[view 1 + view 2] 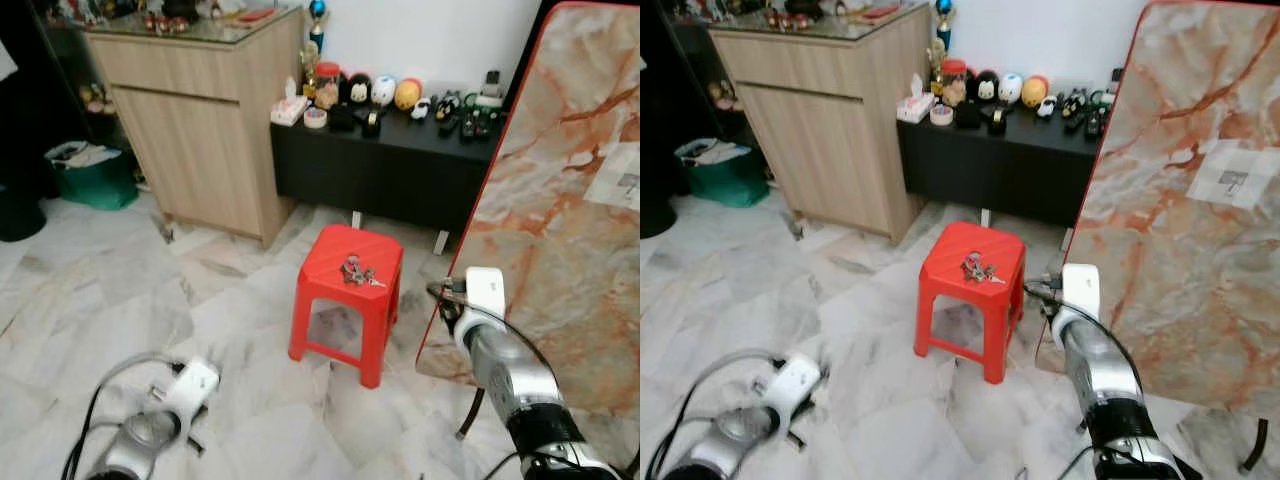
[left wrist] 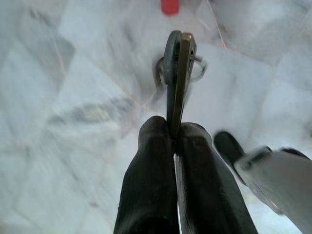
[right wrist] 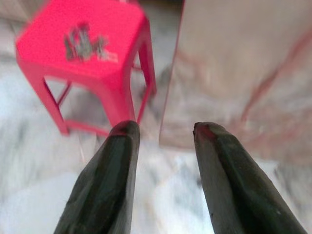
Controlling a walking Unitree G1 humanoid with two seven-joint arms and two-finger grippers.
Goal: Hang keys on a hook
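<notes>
Left gripper (image 2: 174,134) is pressed shut on two flat metal keys with a wire split ring (image 2: 178,68), pinching the blades edge-on between both black fingers while the arm sits low over the pale marble floor (image 1: 90,300) at about 7 o'clock in the head view; right gripper (image 3: 163,131) hangs with its fingers parted to a moderate gap, nothing between them, its silver arm reaching in from 5 o'clock beside the leaning red-veined marble slab (image 1: 570,220).

A second, loose bunch of small metal keys (image 1: 357,270) lies on top of the red plastic stool (image 1: 350,285), near the centre of the frame, well apart from both grippers; I see no hook in these views.

Handling, as I judge it: the held keys are light, rigid and smooth, so they may pivot or slip in a narrow pinch; the ring dangles free beyond the fingertips and is the part to present to a hook. The bunch on the stool is a loose cluster that will splay when lifted; I would take it at the ring or the thickest knot, from above; the plastic stool top gives little friction, so the bunch may skid under a sideways push.
</notes>
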